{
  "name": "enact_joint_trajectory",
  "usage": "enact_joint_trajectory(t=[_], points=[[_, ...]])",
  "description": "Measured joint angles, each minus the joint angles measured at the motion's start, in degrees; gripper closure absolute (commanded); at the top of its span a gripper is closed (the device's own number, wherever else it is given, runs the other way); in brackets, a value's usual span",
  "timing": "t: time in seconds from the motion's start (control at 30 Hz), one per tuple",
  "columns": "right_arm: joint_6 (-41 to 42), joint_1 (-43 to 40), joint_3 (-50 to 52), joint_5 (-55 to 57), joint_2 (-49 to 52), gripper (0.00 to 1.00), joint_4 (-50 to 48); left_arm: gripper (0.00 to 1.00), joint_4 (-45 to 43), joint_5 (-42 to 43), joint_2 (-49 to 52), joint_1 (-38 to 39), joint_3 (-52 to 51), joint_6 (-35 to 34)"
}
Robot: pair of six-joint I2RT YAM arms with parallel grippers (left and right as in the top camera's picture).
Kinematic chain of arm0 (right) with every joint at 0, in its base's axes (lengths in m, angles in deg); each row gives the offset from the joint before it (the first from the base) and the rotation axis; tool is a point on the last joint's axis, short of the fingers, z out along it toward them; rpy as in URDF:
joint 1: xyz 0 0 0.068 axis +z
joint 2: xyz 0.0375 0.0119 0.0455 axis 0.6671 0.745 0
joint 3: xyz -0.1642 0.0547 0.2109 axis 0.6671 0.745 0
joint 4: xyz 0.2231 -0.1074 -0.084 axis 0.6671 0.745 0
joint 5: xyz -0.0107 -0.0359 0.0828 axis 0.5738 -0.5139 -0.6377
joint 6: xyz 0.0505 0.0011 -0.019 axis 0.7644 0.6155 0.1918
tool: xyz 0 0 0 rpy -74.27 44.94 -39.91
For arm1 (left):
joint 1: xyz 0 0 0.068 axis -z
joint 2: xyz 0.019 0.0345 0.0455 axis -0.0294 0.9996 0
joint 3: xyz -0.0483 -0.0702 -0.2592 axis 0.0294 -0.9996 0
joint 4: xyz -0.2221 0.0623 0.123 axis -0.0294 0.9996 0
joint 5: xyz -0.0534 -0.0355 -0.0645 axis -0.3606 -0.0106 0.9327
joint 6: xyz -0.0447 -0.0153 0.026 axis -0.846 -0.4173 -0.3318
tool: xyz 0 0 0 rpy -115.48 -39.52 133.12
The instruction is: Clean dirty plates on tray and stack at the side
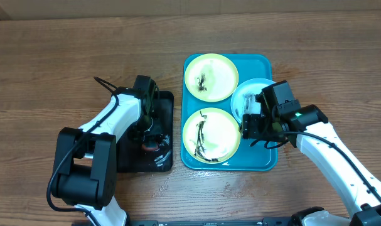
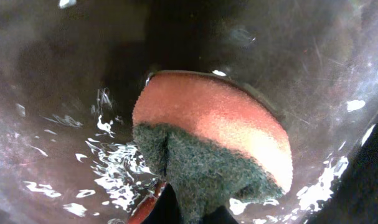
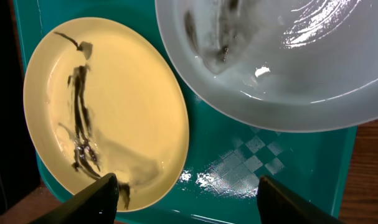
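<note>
The turquoise tray [image 1: 261, 157] holds three smeared plates: a pale yellow plate [image 1: 210, 76] at the back, a second pale yellow plate [image 1: 210, 135] at the front, and a blue-white plate [image 1: 248, 95] at the right. My right gripper [image 1: 250, 125] is open and empty above the tray, between the front yellow plate [image 3: 114, 106] and the blue-white plate [image 3: 282, 62]; its fingers [image 3: 189, 199] straddle the front yellow plate's right rim. My left gripper [image 1: 149, 135] is shut on an orange sponge with a dark green scouring side [image 2: 213, 143], down in the black tray.
A smaller black tray [image 1: 166, 103] with a wet, glistening floor [image 2: 64, 124] lies left of the turquoise tray. Wooden table [image 1: 52, 63] surrounds both. The left arm's cable loops above the black tray.
</note>
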Motion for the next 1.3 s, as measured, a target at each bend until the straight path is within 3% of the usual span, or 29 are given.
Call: enact_joint_trajectory(t=[0.13, 0.33, 0.53, 0.6, 0.7, 0.8, 0.9, 1.07, 1.3], points=[[0.79, 0.02, 0.0, 0.42, 0.55, 0.4, -1.14, 0.96, 5.84, 0.46, 0.02, 0.02, 3.78, 0.0], [-0.13, 0.0, 0.0, 0.35, 6.43, 0.51, -1.53, 0.96, 15.8, 1.09, 0.04, 0.0, 19.28, 0.7], [-4.2, 0.02, 0.07, -2.49, 13.29, 0.51, -1.95, 0.96, 21.66, 1.38, -0.52, 0.13, 32.04, 1.99], [-5.31, 0.02, 0.07, -3.13, 15.08, 0.6, -3.13, 0.96, 21.79, 2.21, -0.96, 0.48, 34.47, 2.01], [-6.32, 0.02, 0.07, -3.8, 17.42, 0.71, -4.68, 0.96, 21.68, 4.94, -1.44, 1.09, 35.26, 2.16], [-6.78, 0.02, -0.02, -3.85, 18.58, 0.9, -5.16, 0.96, 21.7, 7.32, -1.46, 2.03, 35.26, 2.16], [-7.04, 0.02, -0.22, -3.45, 19.28, 0.96, -5.46, 0.96, 21.16, 8.61, -1.46, 3.48, 35.26, 2.1], [-6.21, 0.0, -0.39, -3.69, 19.39, 0.96, -5.79, 0.96, 17.11, 9.09, -1.46, 7.54, 34.86, -0.04], [0.09, 0.7, -0.68, -1.57, 19.37, 0.96, -5.44, 0.96, 7.15, 9.29, -1.4, 15.32, 26.97, -9.57]])
